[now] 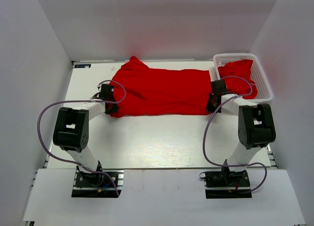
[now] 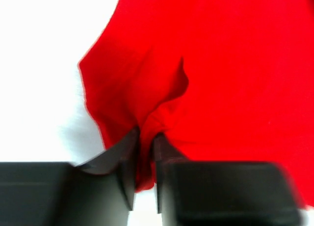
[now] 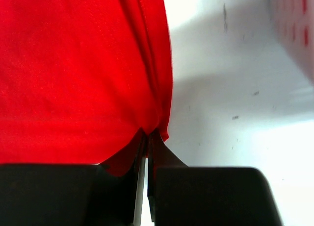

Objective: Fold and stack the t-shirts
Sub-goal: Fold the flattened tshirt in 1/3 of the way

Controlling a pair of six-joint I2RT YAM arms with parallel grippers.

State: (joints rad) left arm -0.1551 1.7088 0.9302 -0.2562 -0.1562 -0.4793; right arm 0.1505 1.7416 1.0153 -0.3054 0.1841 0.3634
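Observation:
One red t-shirt (image 1: 162,91) lies spread lengthwise across the back half of the white table (image 1: 157,142), a sleeve bunched at its far left. At the shirt's left end my left gripper (image 1: 113,101) has its fingers pinched on a raised fold of the cloth (image 2: 162,113); in the left wrist view that gripper (image 2: 146,138) shows red cloth filling the narrow gap. My right gripper (image 1: 214,100) holds the shirt's right edge; in the right wrist view that gripper (image 3: 148,135) is shut on the hem of the shirt (image 3: 73,79). A second red t-shirt (image 1: 238,74) lies crumpled in the basket.
A white plastic lattice basket (image 1: 263,81) stands at the back right corner, just right of my right gripper; its wall (image 3: 294,20) shows in the right wrist view. White walls enclose the table on three sides. Purple cables loop beside both arms.

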